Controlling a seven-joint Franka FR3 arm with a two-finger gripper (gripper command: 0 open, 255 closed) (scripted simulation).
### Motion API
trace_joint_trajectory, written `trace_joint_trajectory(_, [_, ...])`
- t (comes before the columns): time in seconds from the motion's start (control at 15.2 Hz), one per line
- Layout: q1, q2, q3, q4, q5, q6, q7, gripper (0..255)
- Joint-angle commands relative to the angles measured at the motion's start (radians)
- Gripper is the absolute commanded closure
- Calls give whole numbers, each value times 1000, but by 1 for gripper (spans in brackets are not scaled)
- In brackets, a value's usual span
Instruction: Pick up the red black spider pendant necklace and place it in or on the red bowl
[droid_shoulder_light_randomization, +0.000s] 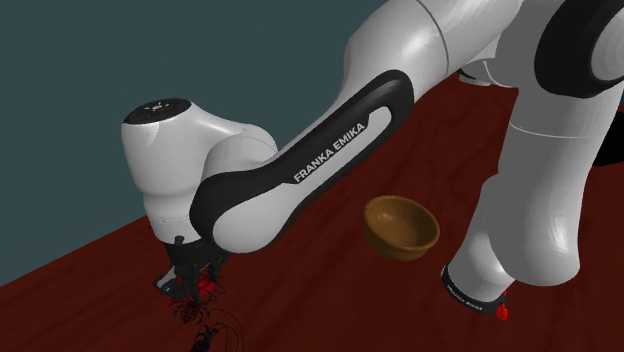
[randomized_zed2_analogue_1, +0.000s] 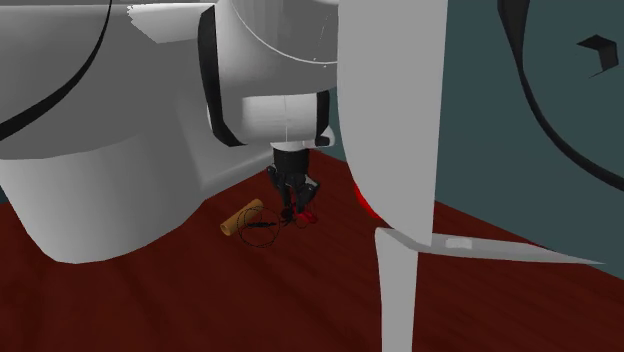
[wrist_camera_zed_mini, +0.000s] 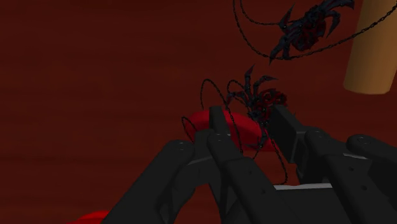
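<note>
The necklace (wrist_camera_zed_mini: 262, 102) is a thin dark chain carrying black spiders with red bodies and a red lump. It lies on the dark red table near the shoulder view's lower left corner (droid_shoulder_light_randomization: 204, 312). My gripper (wrist_camera_zed_mini: 251, 126) is down at the table, its fingers closed in on one spider and the red lump. A second spider (wrist_camera_zed_mini: 306, 28) lies on the table beyond the fingertips. From the second exterior view, the gripper (randomized_zed2_analogue_1: 292, 208) stands over the chain (randomized_zed2_analogue_1: 262, 228). A brown bowl (droid_shoulder_light_randomization: 401, 228) stands upright mid-table and is well away from the gripper.
A tan cylinder (randomized_zed2_analogue_1: 242, 217) lies next to the necklace, just beyond it (wrist_camera_zed_mini: 372, 54). A small red thing (droid_shoulder_light_randomization: 503, 312) sits by the arm's base. In the second exterior view the arm's white links block the foreground. A teal wall stands behind the table.
</note>
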Motion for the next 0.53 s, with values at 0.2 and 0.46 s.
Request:
trace_joint_trajectory(0.2, [-6, -33, 8, 25, 24, -53, -15, 255])
trace_joint_trajectory(0.46, [-11, -60, 13, 50, 42, -101, -27, 255])
